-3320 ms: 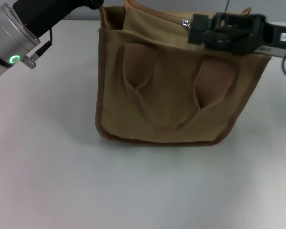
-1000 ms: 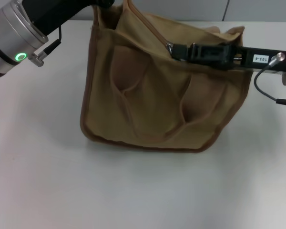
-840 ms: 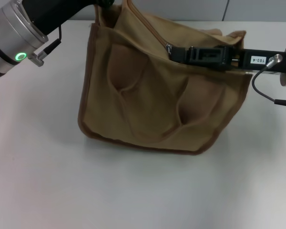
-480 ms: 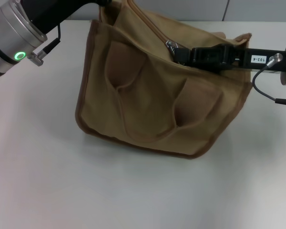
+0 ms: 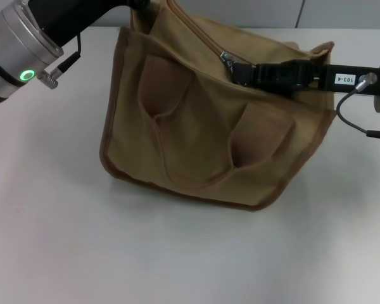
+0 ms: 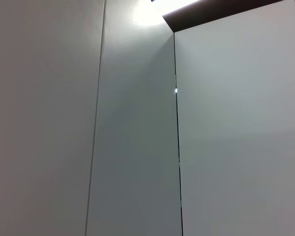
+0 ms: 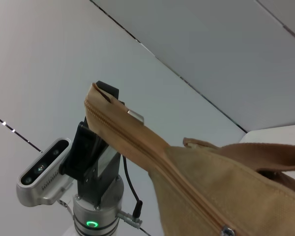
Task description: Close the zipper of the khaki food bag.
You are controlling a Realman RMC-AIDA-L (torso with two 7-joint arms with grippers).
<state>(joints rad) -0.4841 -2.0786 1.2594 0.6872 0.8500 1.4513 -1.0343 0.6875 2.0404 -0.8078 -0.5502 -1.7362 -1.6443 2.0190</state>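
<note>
One khaki food bag [image 5: 209, 133] sits on my white desk [image 5: 82, 240], leaning, its front pocket and one wide handle strap [image 5: 196, 145] turned toward me and nearer than either pincer. Past that front panel, my right pincer [image 5: 235, 71] reaches in from the right across the bag's top, clenched on the one small silver pull tab [image 5: 227, 59] of the zipper [image 5: 202, 35]. The zip line runs away from that pincer, up and back toward the bag's far left corner. In my right wrist view the zipper [image 7: 152, 164] climbs along the raised top edge to that corner. There my left pincer [image 7: 96, 142] stands behind the fabric and pinches the corner, its fingers nearly shut on it. A second strap [image 7: 255, 152] lies across the top, beside the zip.
</note>
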